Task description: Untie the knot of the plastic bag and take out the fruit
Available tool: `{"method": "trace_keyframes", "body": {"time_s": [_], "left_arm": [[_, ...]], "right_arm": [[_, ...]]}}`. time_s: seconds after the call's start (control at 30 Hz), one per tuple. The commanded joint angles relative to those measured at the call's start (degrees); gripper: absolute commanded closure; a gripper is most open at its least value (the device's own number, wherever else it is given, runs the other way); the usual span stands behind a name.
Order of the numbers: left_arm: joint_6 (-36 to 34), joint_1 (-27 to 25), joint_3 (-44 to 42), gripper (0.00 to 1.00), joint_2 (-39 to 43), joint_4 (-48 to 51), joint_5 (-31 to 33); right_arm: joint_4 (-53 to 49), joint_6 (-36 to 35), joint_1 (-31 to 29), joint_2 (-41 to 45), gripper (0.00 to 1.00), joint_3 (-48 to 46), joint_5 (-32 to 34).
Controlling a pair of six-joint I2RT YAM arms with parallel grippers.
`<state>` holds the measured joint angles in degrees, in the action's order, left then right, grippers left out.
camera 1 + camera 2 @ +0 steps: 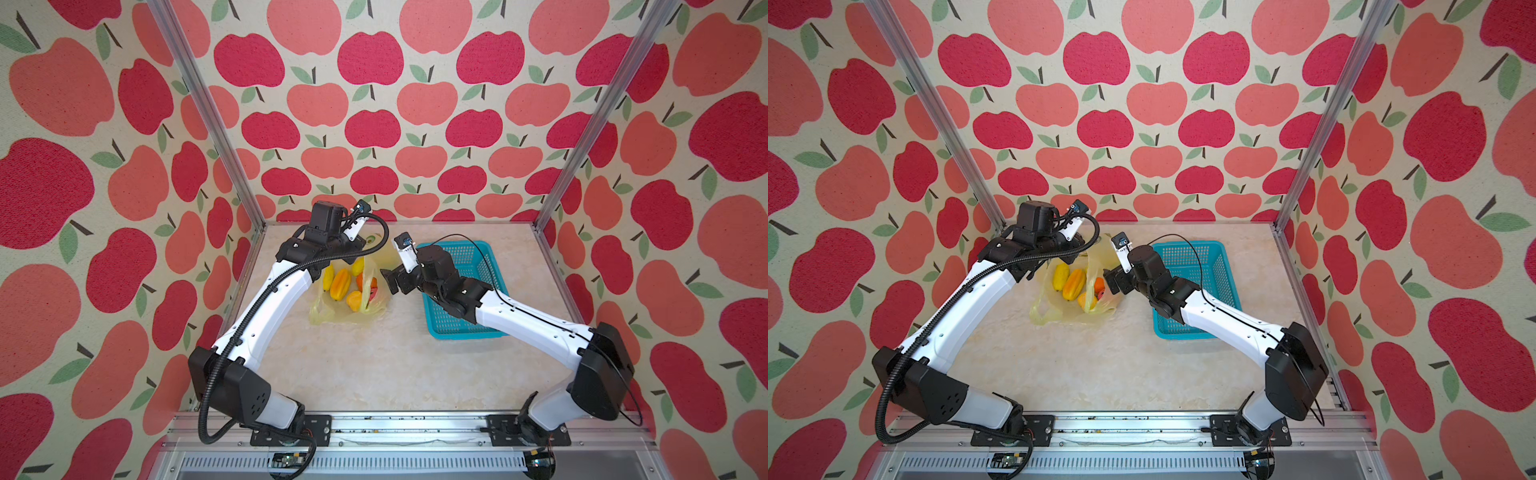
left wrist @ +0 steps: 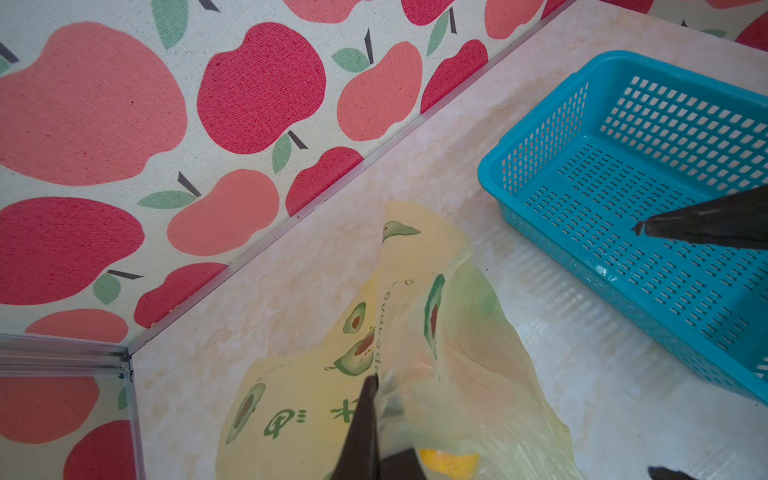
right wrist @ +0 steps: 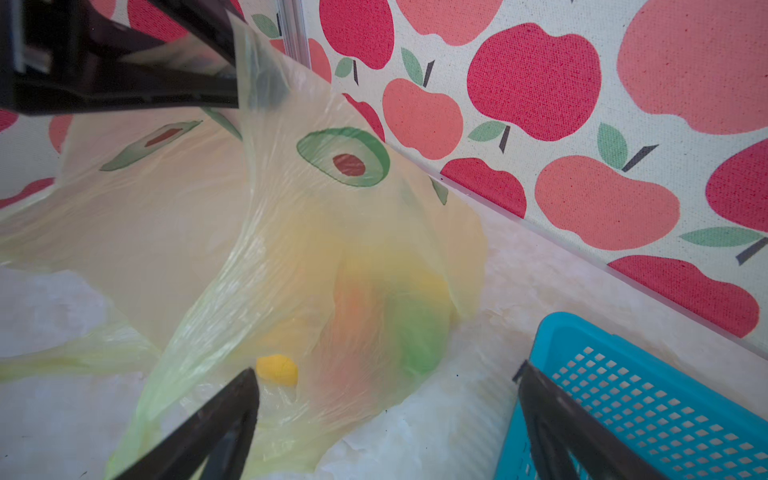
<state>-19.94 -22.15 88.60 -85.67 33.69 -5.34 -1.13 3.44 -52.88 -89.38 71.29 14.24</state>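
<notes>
- Yellow-green film of the plastic bag (image 1: 334, 316) lies crumpled on the marble-look table (image 1: 374, 374), between the two arms and near the turquoise basket (image 2: 536, 141).
- Left gripper (image 2: 375, 384) has its fingers pressed together on a fold of the bag's film and holds that part raised above the table.
- Right gripper (image 3: 386, 370) has its fingers wide apart and holds nothing. It is low beside the bag, on the basket side.
- No tied knot can be made out. A twisted lime strand (image 1: 367, 291) crosses the fruit and one handle loop (image 1: 318, 311) lies slack on the table, so the step in hand appears to be taking fruit out.
- Fruit sits inside the bag: an orange ribbed starfruit (image 1: 340, 283), a yellow piece (image 1: 328, 277), and others blurred behind the film.
- The bag's long axis runs from the back wall toward the robot's bases. The handle end points to the near side and the raised end to the back.
- Doing the step well likely means keeping the raised film taut so the mouth gapes. The open fingers should enter through the mouth, not over the film, and close on one fruit alone, clear of the lime strand.
</notes>
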Motion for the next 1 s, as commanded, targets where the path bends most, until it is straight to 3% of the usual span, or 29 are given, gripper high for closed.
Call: {"method": "trace_keyframes", "body": {"time_s": [0.0,0.33,0.53,0.6,0.67,0.73,0.83,0.9,0.97], "left_arm": [[3.1,-0.1,2.5,1.0,-1.7,-1.7,-3.5],[8.9,0.7,-1.1,1.0,-1.2,-4.9,-4.6],[10.8,0.5,-5.1,1.0,1.5,-9.6,-6.5],[11.1,0.5,-4.3,1.0,1.5,-9.1,-6.5],[11.5,0.5,-4.3,1.0,2.0,-8.9,-7.1],[11.8,0.4,-5.4,0.99,3.2,-9.6,-7.7],[12.1,0.4,-8.3,0.84,5.5,-11.6,-6.9],[12.4,0.5,-11.7,0.51,7.3,-13.3,-5.2],[13.3,0.8,-15.7,0.28,9.0,-14.8,-2.6]], "right_arm": [[-1.2,2.3,-0.3,-1.9,0.01,-0.7,1.0],[8.3,-3.4,-8.9,2.7,0.01,-7.4,5.2],[14.3,-4.5,-13.9,-0.9,0.01,-9.3,9.1],[11.3,-2.8,-13.9,-4.6,0.01,-6.1,13.8],[11.8,-0.6,-13.8,-7.3,0.01,-5.4,23.1],[15.7,-0.2,-12.9,-8.5,0.04,-7.5,25.5],[17.2,1.0,-11.3,-8.7,0.32,-8.9,26.3],[19.0,0.5,-10.7,-7.3,0.69,-10.5,27.2],[19.6,0.3,-10.1,-5.5,0.91,-11.9,26.9]]}}
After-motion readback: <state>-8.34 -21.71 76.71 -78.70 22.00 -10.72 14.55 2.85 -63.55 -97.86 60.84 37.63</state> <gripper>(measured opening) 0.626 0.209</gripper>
